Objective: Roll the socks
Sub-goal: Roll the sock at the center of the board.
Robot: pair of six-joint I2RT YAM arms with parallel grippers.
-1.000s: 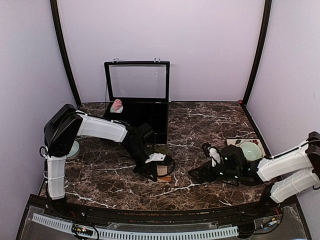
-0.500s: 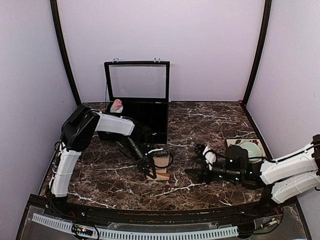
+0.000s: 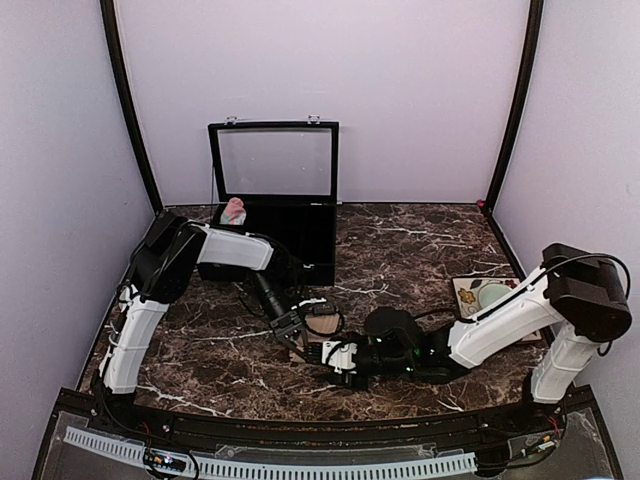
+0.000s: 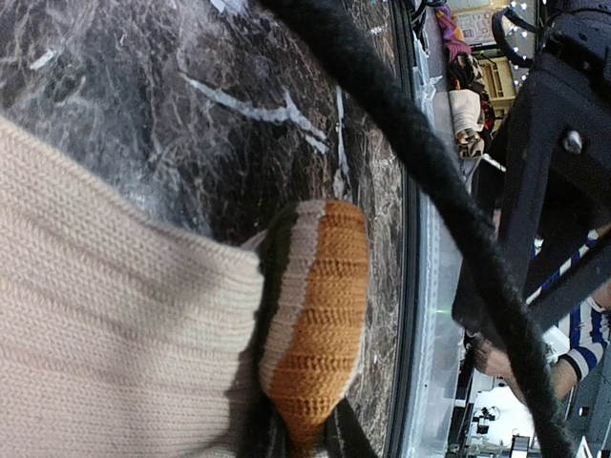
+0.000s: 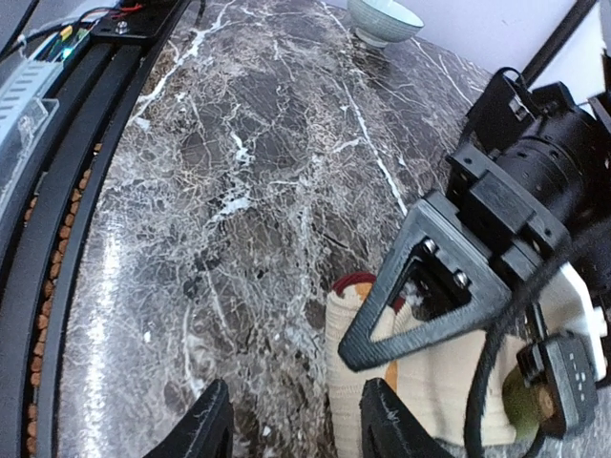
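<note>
The left gripper (image 3: 297, 335) is nearly closed, its jaws pinching the tan sock (image 4: 115, 324). The right gripper (image 5: 298, 425) stands part-open and empty, with the tan sock just beside one jaw.

pale lilac walls (image 3: 430, 90); dark white-veined marble tabletop (image 3: 400, 240); open black case (image 3: 310, 235) at rear

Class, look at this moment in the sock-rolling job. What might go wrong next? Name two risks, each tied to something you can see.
1. The left claw pinches the tan sock only at its orange tip; a tug might pull it free.
2. The open right claw is near the left claw and a black cable; if it closes in, it may bump or snag them.
</note>
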